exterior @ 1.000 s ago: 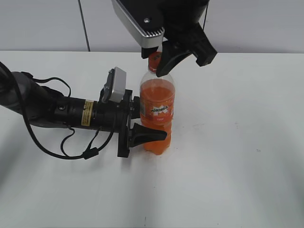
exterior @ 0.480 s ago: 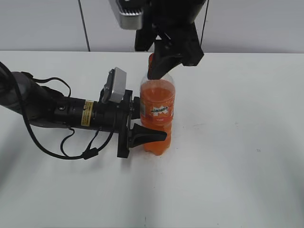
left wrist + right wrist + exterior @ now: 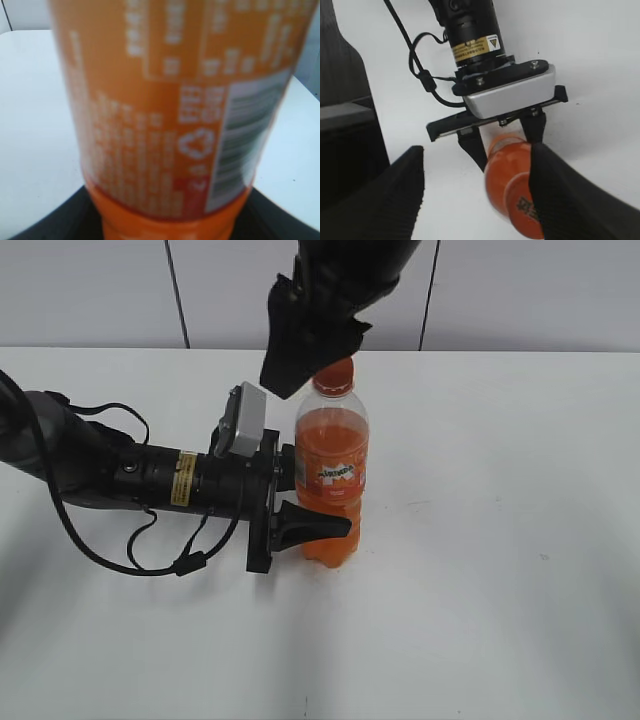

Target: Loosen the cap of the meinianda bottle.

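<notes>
Nearest on the white table (image 3: pixel 480 620), the meinianda bottle (image 3: pixel 331 475) stands upright, clamped at its lower body by the left gripper (image 3: pixel 300 502), which reaches in sideways. Higher and farther back, the orange cap (image 3: pixel 334 374) sits on the neck. The right gripper (image 3: pixel 475 180) hangs above it, jaws spread and clear of the cap. Whether the cap is loosened yet cannot be told; it is not off, and another twist may remain.

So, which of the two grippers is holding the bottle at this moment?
The left gripper: it reaches in level and clamps the meinianda bottle around its body. The right gripper is open above, beside the cap.
</notes>
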